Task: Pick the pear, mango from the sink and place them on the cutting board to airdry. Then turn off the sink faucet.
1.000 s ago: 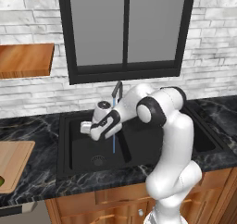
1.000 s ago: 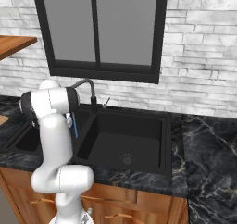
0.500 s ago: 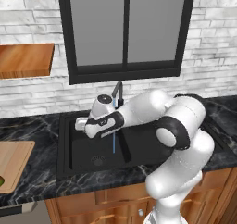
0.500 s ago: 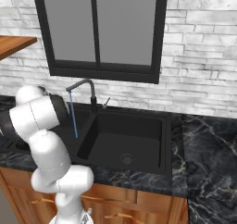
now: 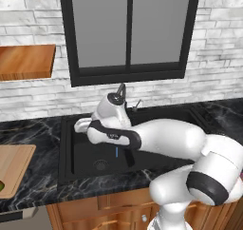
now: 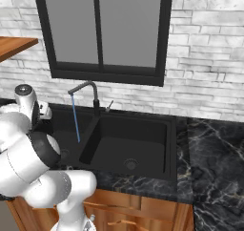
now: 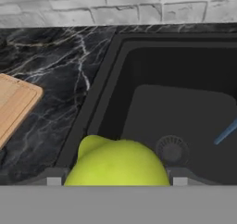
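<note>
Pear (image 7: pixel 118 162), plain yellow-green, sits pinched in the pincer (image 7: pixel 113 181), with a grey finger pad (image 7: pixel 53 177) showing just at each flank of the fruit in the hand view. It hangs over the left basin of the black sink (image 7: pixel 109 75), close to the basin's left wall, with the round metal drain (image 7: pixel 172 150) below and a little to one side of it.

From the left base view the pincer (image 5: pixel 81 125) is at the left end of the sink (image 5: pixel 64 169), above the basin and near the rim; the white arm stretches across the basin behind it. A thin blue stream of water (image 5: pixel 116 151) falls into that same basin, and in the right base view the water (image 6: pixel 75 118) drops from the angled spout of the dark faucet (image 6: pixel 90 94), whose small silver lever (image 6: pixel 109 105) stands just beside its base.

Left of the sink runs the black marbled counter (image 7: pixel 51 79), and beyond that the light-wood cutting board (image 7: pixel 14 105) lies flat on it, well apart from the pear. A small green shape (image 5: pixel 2 186) lies on the near edge of the cutting board (image 5: pixel 16 165); I cannot tell what it is.
</note>
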